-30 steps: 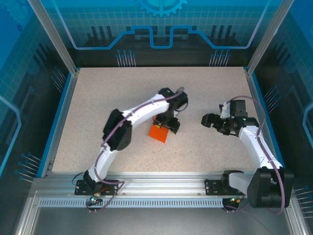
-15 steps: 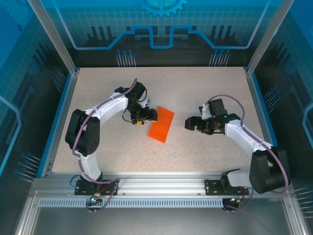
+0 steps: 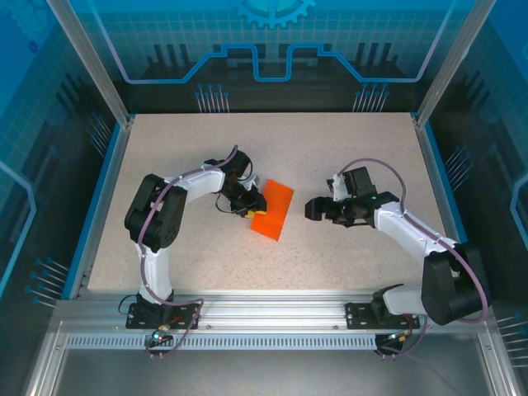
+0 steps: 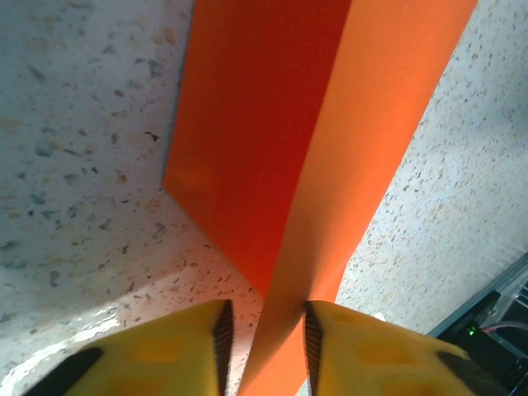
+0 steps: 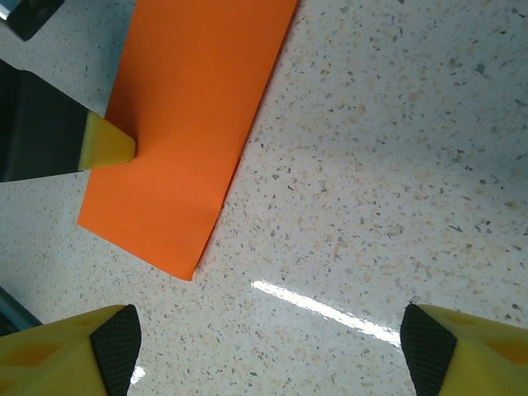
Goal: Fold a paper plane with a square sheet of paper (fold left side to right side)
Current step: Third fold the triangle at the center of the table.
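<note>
From the top external view, the square sheet of paper (image 3: pixel 275 206) is being seen as a narrow orange rectangle lying near the middle of the table (image 3: pixel 346 148). The left gripper (image 3: pixel 250 208) is being pressed against its left long edge. The right gripper (image 3: pixel 318 208) is being held just off to the right of the sheet, apart from it.

In the left wrist view, a lifted layer of the paper (image 4: pixel 264 124) is being passed between the yellow fingers (image 4: pixel 181 355) of the left gripper (image 4: pixel 264 346). The jaws are being kept narrowly apart around it; whether it is being pinched cannot be told.

In the right wrist view, the right gripper (image 5: pixel 272 346) is being held with its jaws wide apart above bare table, nothing between them. The paper (image 5: pixel 190 124) is being shown up and left of them, one yellow fingertip (image 5: pixel 107 144) of the left gripper being laid on its left edge.
</note>
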